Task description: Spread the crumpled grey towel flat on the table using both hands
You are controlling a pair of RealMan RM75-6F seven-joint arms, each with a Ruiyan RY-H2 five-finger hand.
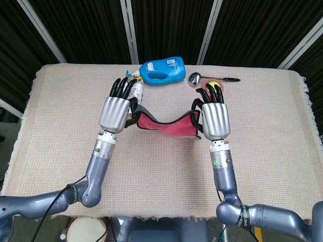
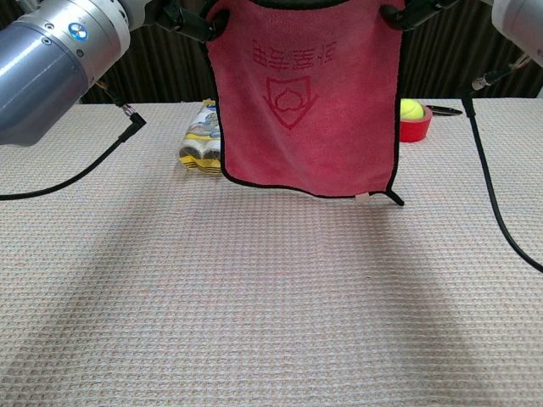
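Observation:
The towel (image 2: 305, 102) hangs as a flat sheet between my two raised hands. Its red printed face, edged in black, is turned to the chest view. Its lower edge, with a small white tag (image 2: 363, 197), hangs close to the table. From the head view only the sagging top edge of the towel (image 1: 164, 124) shows, dark grey with red below. My left hand (image 1: 115, 112) pinches the towel's left top corner, and in the chest view its fingers (image 2: 182, 14) reach the frame's top. At the right top corner my right hand (image 1: 216, 119) holds the other end, fingers (image 2: 416, 10) curled on it.
A blue detergent bottle (image 1: 162, 70) lies at the back. A metal ladle (image 1: 197, 79) and a tennis ball (image 2: 411, 108) in a red ring sit to its right. A white and yellow packet (image 2: 202, 140) lies behind the towel's left edge. A beige woven cloth (image 2: 254, 297) covers the table.

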